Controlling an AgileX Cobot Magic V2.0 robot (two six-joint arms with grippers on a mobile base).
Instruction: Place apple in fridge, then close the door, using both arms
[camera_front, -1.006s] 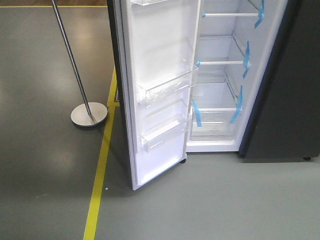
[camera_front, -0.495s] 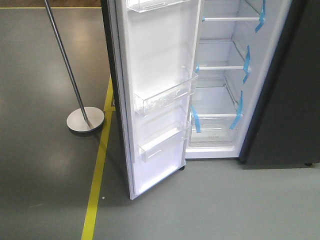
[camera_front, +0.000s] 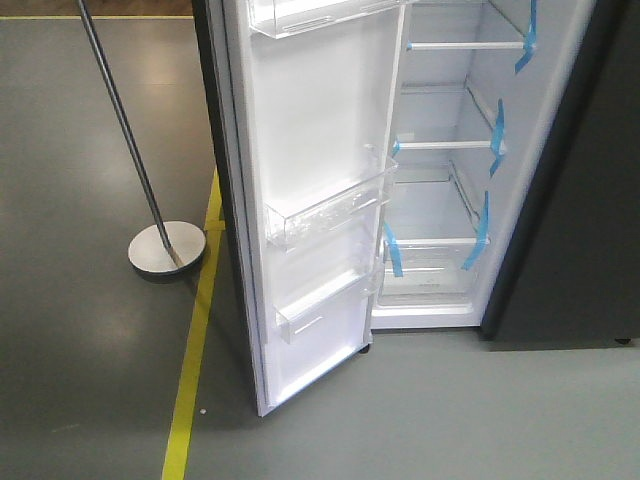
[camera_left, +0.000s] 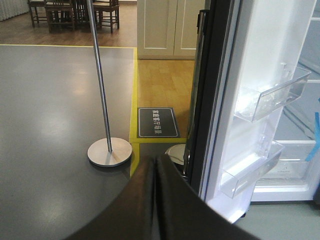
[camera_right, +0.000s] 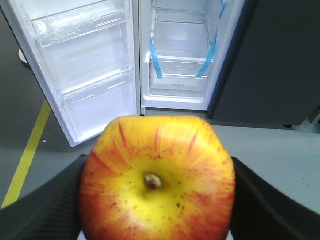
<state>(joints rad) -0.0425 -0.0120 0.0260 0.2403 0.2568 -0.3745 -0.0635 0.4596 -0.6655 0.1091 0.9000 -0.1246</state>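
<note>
Since a second ago the stand (camera_front: 166, 246) at left has slid outward and the fridge (camera_front: 440, 200) looms larger — the robot is nearing. Left gripper (camera_left: 156, 200), pinched together and empty, shows left of the door (camera_front: 320, 130) edge; right gripper (camera_right: 160, 200) clasps the apple (camera_right: 157, 170), low centre of its view. Carrying step: next, a reach onto a shelf (camera_front: 445, 145) — open room between door bins (camera_front: 325, 205) and the right wall (camera_front: 530, 150).

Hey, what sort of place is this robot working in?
Probably a lab or test hall rather than a real kitchen: a bare grey floor marked with a yellow line, a fridge whose shelves carry blue tape, and a metal pole stand nearby.
</note>
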